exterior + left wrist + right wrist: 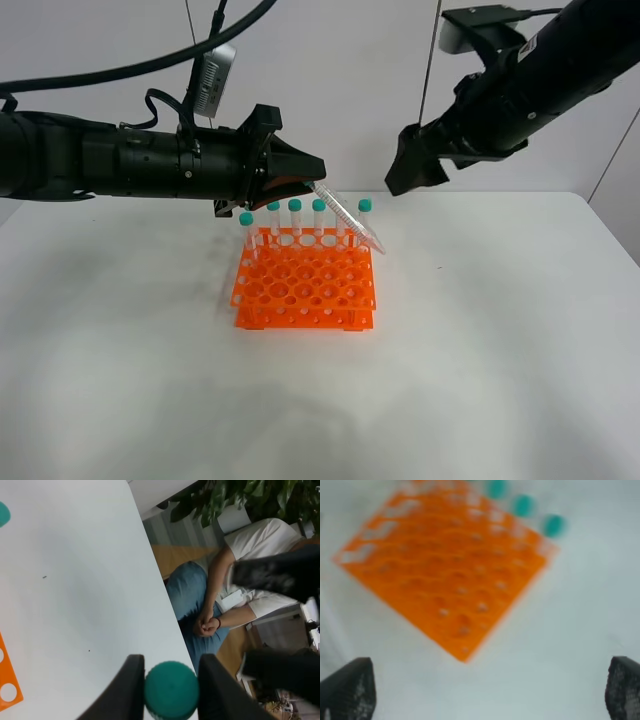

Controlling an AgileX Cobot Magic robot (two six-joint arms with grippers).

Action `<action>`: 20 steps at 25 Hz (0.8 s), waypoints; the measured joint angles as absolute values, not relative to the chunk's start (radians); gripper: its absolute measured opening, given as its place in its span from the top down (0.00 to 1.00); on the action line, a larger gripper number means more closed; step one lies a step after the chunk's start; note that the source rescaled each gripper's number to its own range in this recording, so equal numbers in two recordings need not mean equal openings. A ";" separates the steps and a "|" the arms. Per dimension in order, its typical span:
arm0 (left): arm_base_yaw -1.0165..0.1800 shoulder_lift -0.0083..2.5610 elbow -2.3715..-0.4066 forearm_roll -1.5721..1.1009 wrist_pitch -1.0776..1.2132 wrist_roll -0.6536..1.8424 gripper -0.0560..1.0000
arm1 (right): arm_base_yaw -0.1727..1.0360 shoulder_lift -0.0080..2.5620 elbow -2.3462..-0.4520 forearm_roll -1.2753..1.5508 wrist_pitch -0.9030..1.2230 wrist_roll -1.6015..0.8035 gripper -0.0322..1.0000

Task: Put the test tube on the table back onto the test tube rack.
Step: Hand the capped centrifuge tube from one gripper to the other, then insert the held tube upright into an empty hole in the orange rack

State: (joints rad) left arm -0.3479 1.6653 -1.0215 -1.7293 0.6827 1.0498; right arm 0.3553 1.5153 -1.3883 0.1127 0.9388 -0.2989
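Observation:
My left gripper is shut on a clear test tube. The tube slants down to the right over the back right of the orange test tube rack, its tip near the rack's back right corner. In the left wrist view the tube's teal cap sits between the two dark fingers. Several other teal-capped tubes stand upright in the rack's back row. My right gripper is open and empty, held high to the right of the rack. The right wrist view shows the rack blurred below it.
The white table stretches around the rack. In the left wrist view a seated person and a potted plant are beyond the table's edge. A corner of the rack shows there too.

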 joint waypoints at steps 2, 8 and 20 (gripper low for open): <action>-0.348 1.665 -1.021 -1.729 0.683 1.050 0.95 | 0.355 1.532 -1.422 0.017 1.004 -0.187 0.00; -0.348 1.665 -1.021 -1.729 0.683 1.050 0.95 | 0.255 1.579 -1.445 -0.105 1.090 0.013 0.00; -0.348 1.665 -1.021 -1.729 0.683 1.050 0.95 | 0.068 1.569 -1.433 -0.049 1.213 -0.015 0.00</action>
